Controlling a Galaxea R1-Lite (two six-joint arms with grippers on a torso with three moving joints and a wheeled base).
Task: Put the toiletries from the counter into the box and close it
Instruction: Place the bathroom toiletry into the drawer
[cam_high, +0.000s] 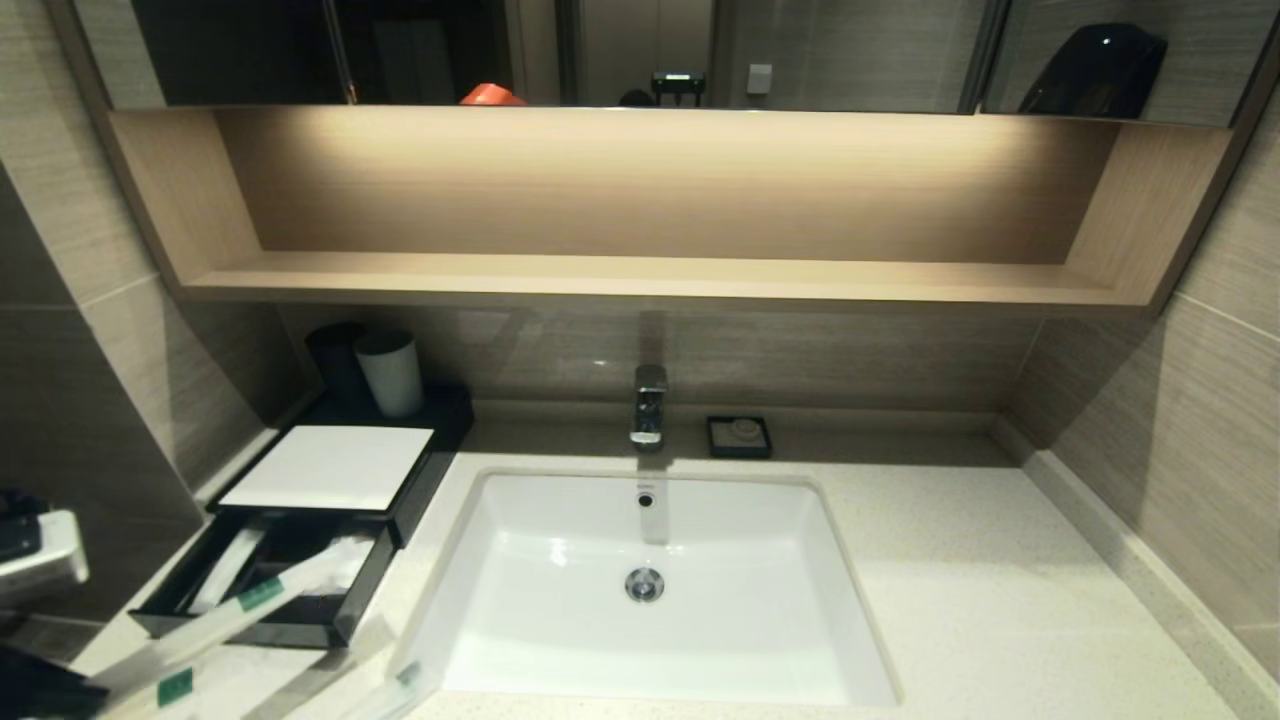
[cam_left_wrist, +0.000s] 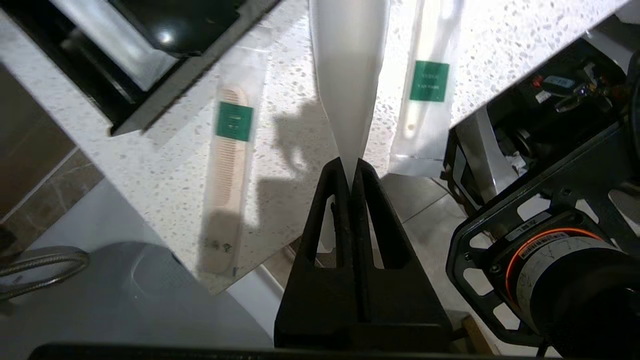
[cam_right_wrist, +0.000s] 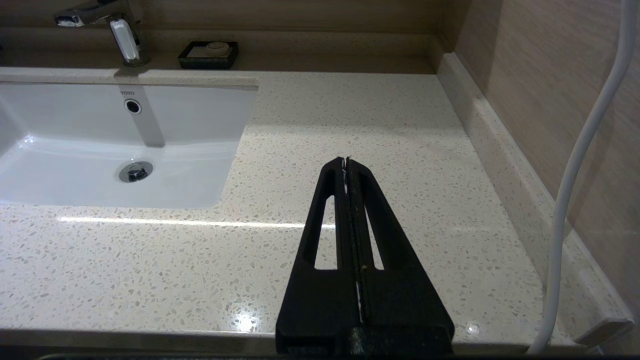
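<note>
Slim whitish packet (cam_left_wrist: 348, 75), left hand (cam_left_wrist: 353, 172) pinching.

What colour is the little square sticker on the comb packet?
Green, best seen in the left wrist view: label on comb packet.

Warm light is washing down the back of a light wooden wall shelf (cam_high: 650, 275) running under a mirror (cam_high: 560, 50), while grey-brown striped wall tiles (cam_high: 1190, 400) are enclosing a chrome faucet (cam_high: 648, 402) and a white sink (cam_high: 560, 590)
</note>
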